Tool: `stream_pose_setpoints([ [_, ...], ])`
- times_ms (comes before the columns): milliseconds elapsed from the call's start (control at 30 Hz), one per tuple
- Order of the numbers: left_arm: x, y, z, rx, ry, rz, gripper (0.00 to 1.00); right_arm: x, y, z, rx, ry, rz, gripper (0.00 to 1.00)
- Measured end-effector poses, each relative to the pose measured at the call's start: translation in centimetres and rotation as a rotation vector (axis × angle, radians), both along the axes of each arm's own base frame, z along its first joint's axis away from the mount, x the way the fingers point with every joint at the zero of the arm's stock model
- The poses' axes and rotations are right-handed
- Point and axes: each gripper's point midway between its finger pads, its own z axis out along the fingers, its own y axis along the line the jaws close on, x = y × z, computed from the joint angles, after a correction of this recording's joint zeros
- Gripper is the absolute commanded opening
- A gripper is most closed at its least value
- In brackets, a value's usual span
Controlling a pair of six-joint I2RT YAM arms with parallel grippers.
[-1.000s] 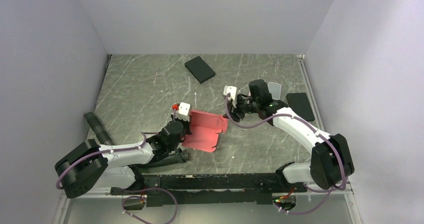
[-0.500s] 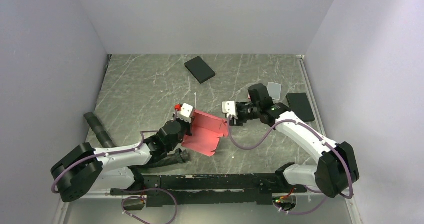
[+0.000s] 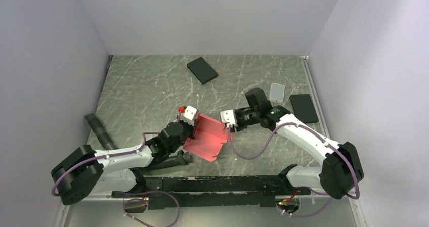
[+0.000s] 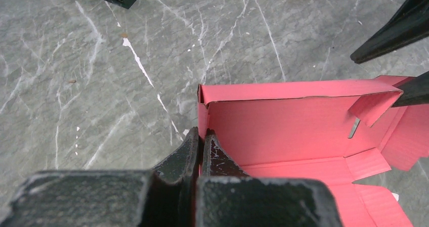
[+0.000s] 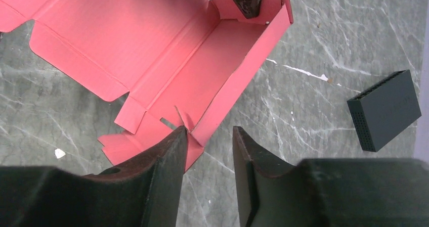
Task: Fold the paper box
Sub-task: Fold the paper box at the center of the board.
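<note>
Marble table (image 3: 141,85): half-folded paper box (image 3: 207,136); left tool (image 4: 203,141) pinching its wall, right tool (image 5: 210,133) parted astride opposite end.

We see a grey marbled tabletop (image 3: 141,85) (white veins throughout) boxed in by plain pale lilac walls (image 3: 202,19) under even light.

Paper box (image 3: 207,134) pinkish-red, table (image 3: 141,85) grey marble with white veins, flat box (image 3: 202,70) black.

Half-folded pinkish-red paper box (image 3: 207,136)
</note>
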Motion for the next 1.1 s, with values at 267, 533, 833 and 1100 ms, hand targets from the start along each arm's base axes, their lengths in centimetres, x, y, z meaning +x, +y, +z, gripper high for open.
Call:
stream_pose_setpoints([
  [267, -0.2, -0.4, 0.1, -0.008, 0.002, -0.020, 0.00, -0.4, 0.2, -0.5, -0.014, -0.006, 0.020, 0.03],
  [533, -0.2, -0.3, -0.1, -0.031, 0.024, -0.007, 0.00, 0.5, -0.1, -0.5, -0.023, -0.018, -0.031, 0.00],
  [833, 0.3, 0.2, -0.9, -0.080, 0.073, 0.073, 0.00, 0.1, -0.1, -0.2, 0.004, 0.066, -0.079, 0.57],
  [1100, 1.7, 3.7, 0.1, -0.139, 0.023, 0.287, 0.00, 2.6, -2.9, 6.1, 0.227, 0.259, -0.300, 0.42],
])
